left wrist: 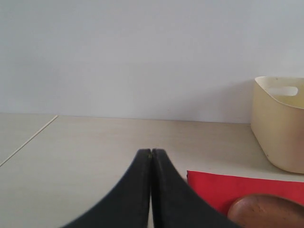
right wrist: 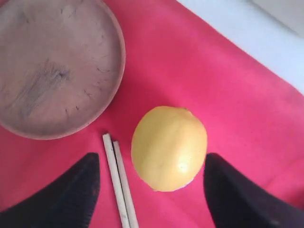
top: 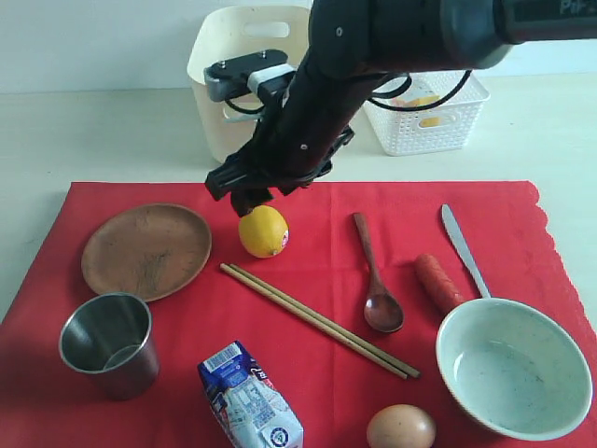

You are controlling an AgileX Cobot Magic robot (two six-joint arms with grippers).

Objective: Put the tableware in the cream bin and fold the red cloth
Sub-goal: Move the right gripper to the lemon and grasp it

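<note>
The red cloth (top: 187, 317) lies spread flat. On it are the wooden plate (top: 145, 250), steel cup (top: 107, 343), chopsticks (top: 317, 319), dark spoon (top: 376, 280), knife (top: 464, 247) and pale bowl (top: 513, 367). The cream bin (top: 224, 56) stands behind the cloth. My right gripper (top: 247, 198) hangs open just over a lemon (top: 263, 231); in the right wrist view its fingers straddle the lemon (right wrist: 168, 147) and the chopstick ends (right wrist: 118, 180), beside the plate (right wrist: 52, 66). My left gripper (left wrist: 151, 152) is shut and empty, high over the table beside the cloth's corner (left wrist: 213, 187).
A carrot (top: 437, 282), an egg (top: 400, 427) and a milk carton (top: 250, 399) also lie on the cloth. A white lattice basket (top: 429, 117) stands to the right of the cream bin. My right arm crosses over the bin and the cloth's back edge.
</note>
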